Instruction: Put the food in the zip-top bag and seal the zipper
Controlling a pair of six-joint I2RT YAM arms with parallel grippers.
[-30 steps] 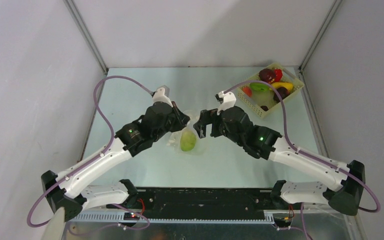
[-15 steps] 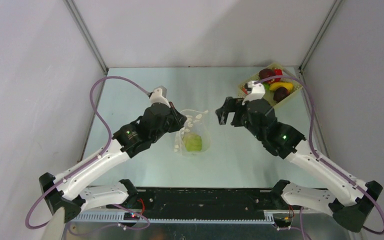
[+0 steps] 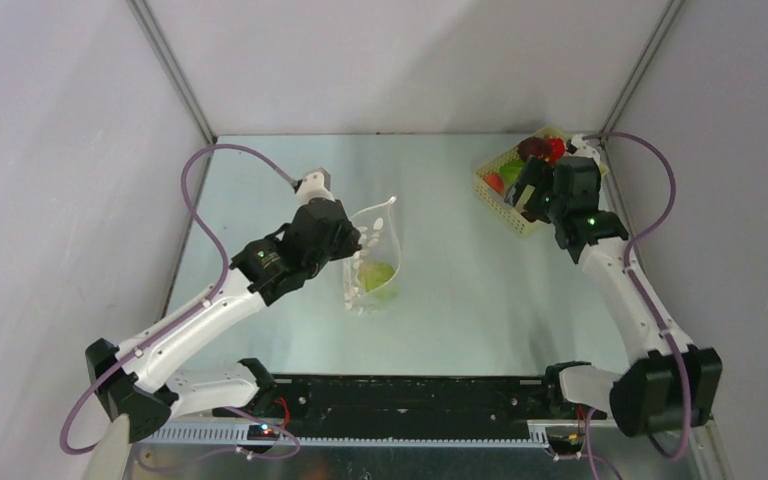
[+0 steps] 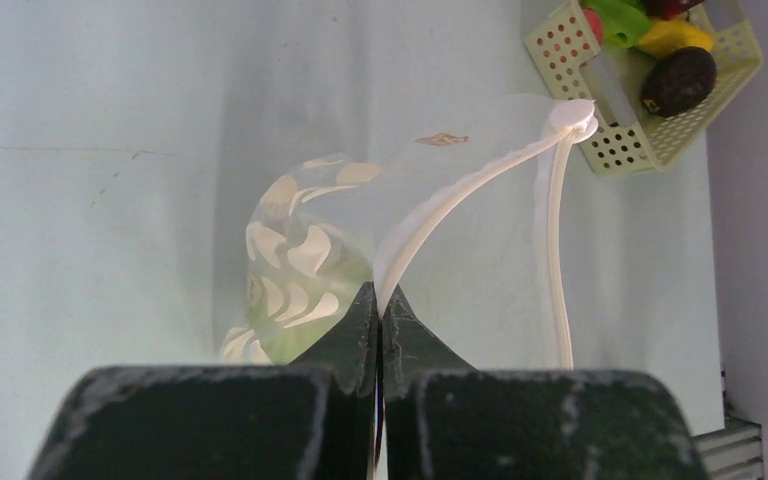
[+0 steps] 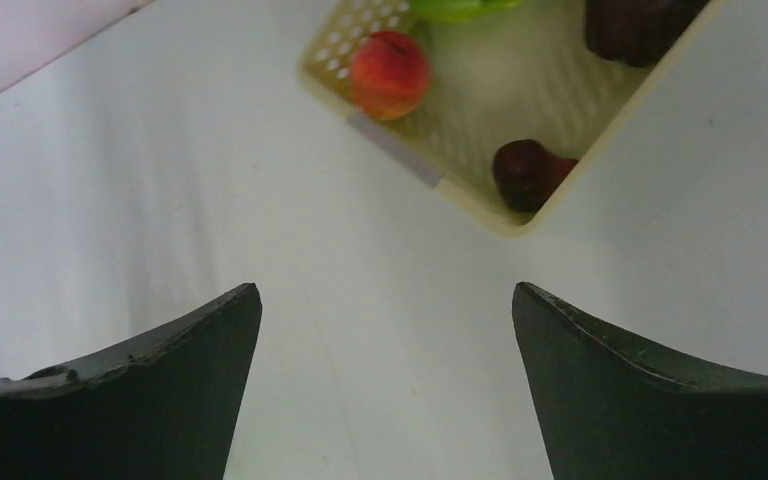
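Since a second ago our right gripper (image 5: pixel 385 380) has swung from the small transparent crinkly zip-top bag (image 3: pixel 372 262) to the pale yellow perforated plastic basket (image 3: pixel 496 196), fingers spread and empty. Our left gripper (image 4: pixel 378 318) stays clenched on the bag's whitish zipper strip (image 4: pixel 460 190), holding the mouth up at centre with one round green toy fruit (image 3: pixel 379 275) inside; we judge the next pick comes from the basket's remaining food.

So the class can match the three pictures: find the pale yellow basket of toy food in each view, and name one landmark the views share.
Top external: the basket is at the table's far right corner, partly behind the right end effector.
Left wrist: upper right corner, beyond the zip-top bag.
Right wrist: top centre, only its near corner showing.
Shared landmark: the red-orange fruit at the basket's end, seen in all three views.
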